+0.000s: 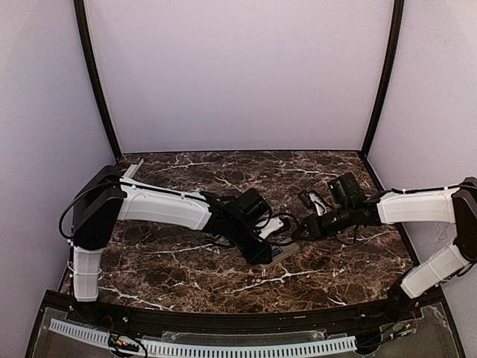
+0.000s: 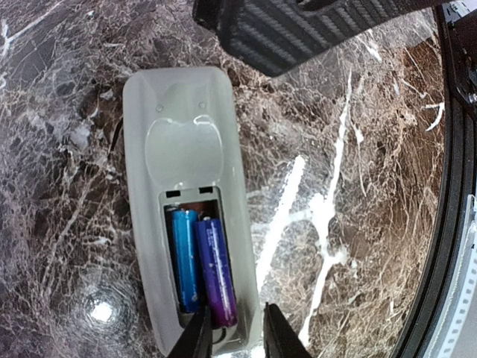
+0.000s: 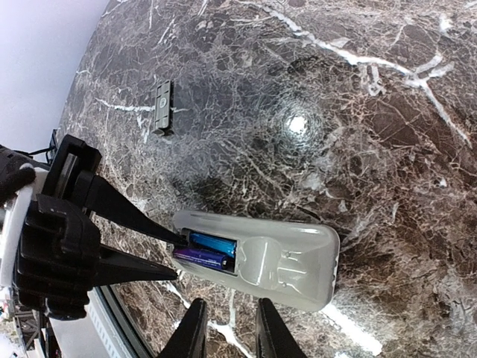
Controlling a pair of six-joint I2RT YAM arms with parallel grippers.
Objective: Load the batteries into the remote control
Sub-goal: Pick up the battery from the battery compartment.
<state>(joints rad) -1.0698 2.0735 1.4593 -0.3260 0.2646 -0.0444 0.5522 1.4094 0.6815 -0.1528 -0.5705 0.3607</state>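
Marble-patterned table (image 1: 186,276) is shown beneath two arms. Left gripper (image 2: 235,339), cut off at the frame's edge, is seen with fingers narrowly parted over the open compartment's end; contact cannot be made out. Two batteries (image 2: 184,257), one blue, one purple, are seated side by side in the remote control (image 2: 179,127), which is laid face down at mid-table. Right gripper (image 3: 229,332) is shown parted and empty just beside it. One small grey bar (image 3: 162,108) is seen farther back, well apart.

Two batteries (image 2: 185,257), one remote control (image 2: 182,142), one narrow grey bar (image 3: 162,108), one dark marble table (image 1: 335,268)
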